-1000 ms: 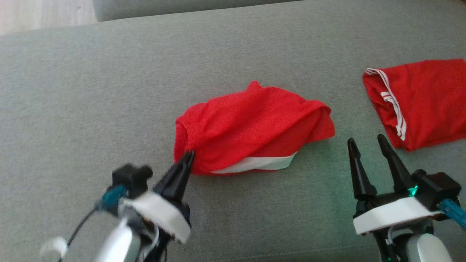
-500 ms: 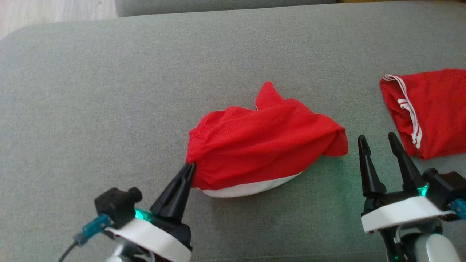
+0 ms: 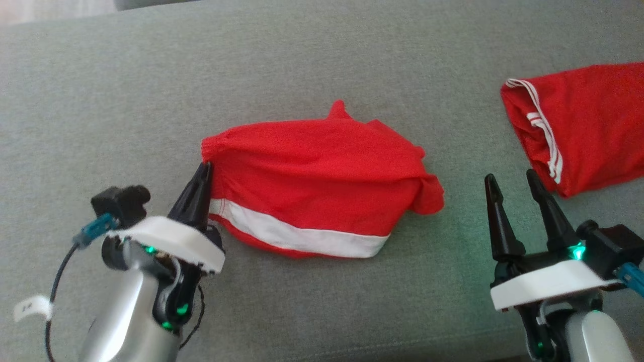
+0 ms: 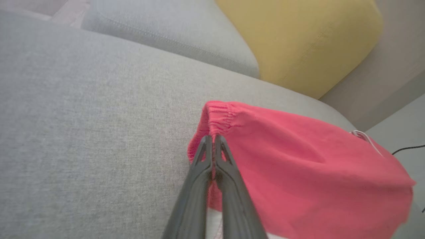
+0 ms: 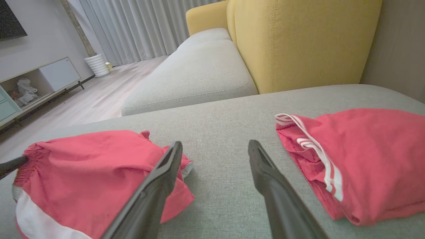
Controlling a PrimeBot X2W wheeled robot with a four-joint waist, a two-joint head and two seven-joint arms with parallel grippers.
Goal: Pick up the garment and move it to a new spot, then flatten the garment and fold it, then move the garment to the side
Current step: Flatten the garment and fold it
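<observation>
The garment (image 3: 312,171) is a pair of red shorts with a white band, lying crumpled on the grey sofa seat (image 3: 322,60). My left gripper (image 3: 205,168) is shut on the elastic waistband at its left end. The left wrist view shows both fingers pinched together on that gathered edge (image 4: 217,121). My right gripper (image 3: 509,177) stands open just right of the garment, with nothing between its fingers. From the right wrist, the garment (image 5: 83,166) lies left of that open gripper (image 5: 215,144), partly behind its left finger.
A second red garment (image 3: 588,125) with thin white stripes lies at the right, close to the right gripper, and appears again in the right wrist view (image 5: 365,149). A yellow backrest (image 5: 298,43) stands behind the seat. Another grey seat (image 5: 199,73) and wooden floor lie beyond.
The left gripper has drawn the waistband to the left, and the garment has stretched out wider and flatter, with the white band now showing broadly. The camera has shifted. The right gripper stays open.
</observation>
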